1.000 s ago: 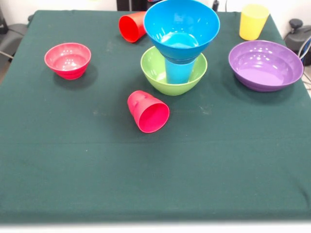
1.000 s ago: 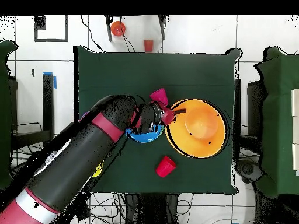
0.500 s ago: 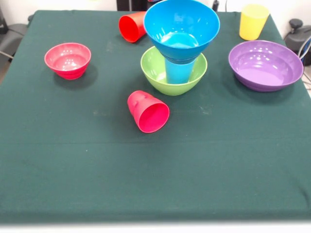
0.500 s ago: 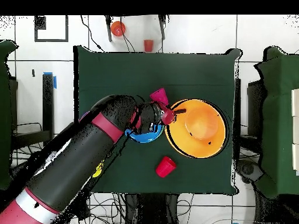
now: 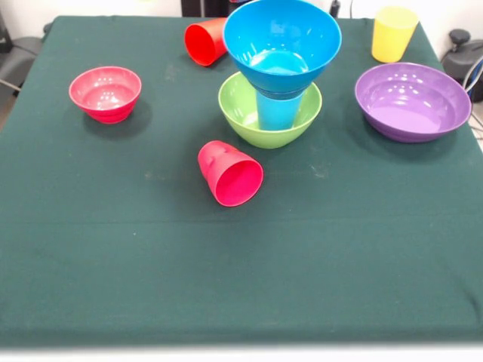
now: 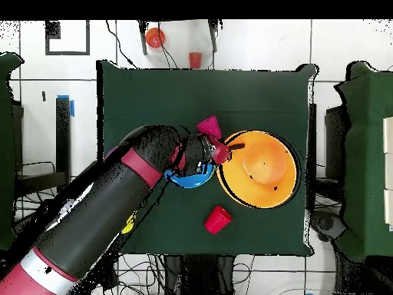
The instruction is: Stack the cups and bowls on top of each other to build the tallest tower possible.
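Observation:
In the front view the tower is a green bowl point(image 5: 269, 111) holding an upright light blue cup point(image 5: 278, 110), with a blue bowl point(image 5: 281, 44) sitting on that cup. One red cup point(image 5: 230, 173) lies on its side in front of the tower and another red cup point(image 5: 205, 41) lies behind it. A yellow cup point(image 5: 393, 33) stands at the back right, near the purple bowl point(image 5: 411, 100). A small red bowl point(image 5: 105, 93) sits at the left. No arm shows in this view. In the overhead view the gripper point(image 6: 217, 147) hangs at the left rim of a huge orange bowl point(image 6: 257, 192), over a blue bowl point(image 6: 192, 179).
In the overhead view a pink-red cup point(image 6: 209, 125) lies just beyond the gripper and a red cup point(image 6: 217, 220) lies below the orange bowl. The thick arm point(image 6: 115, 207) covers the table's lower left. Cloth-covered furniture point(image 6: 361, 154) stands to the right of the table.

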### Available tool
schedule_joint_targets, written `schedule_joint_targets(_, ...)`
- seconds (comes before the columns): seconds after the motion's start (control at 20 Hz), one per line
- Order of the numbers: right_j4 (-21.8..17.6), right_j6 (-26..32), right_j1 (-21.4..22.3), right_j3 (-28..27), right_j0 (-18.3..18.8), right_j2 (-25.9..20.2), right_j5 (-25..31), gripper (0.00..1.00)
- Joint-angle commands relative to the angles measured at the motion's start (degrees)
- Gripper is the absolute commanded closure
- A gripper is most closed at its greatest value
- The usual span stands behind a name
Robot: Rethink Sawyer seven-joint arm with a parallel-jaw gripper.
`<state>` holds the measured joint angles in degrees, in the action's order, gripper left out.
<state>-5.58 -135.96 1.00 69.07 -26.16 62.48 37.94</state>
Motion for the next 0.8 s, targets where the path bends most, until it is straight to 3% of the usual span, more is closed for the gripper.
schedule_joint_targets(0.05, 1.96, -6.48, -1.01, 0.97, 0.26, -8.66, 3.41, 1.0)
schedule_joint_targets(0.8, 2.53, -9.68, -3.37, 0.41, 1.06, -8.3, -0.29, 1.0)
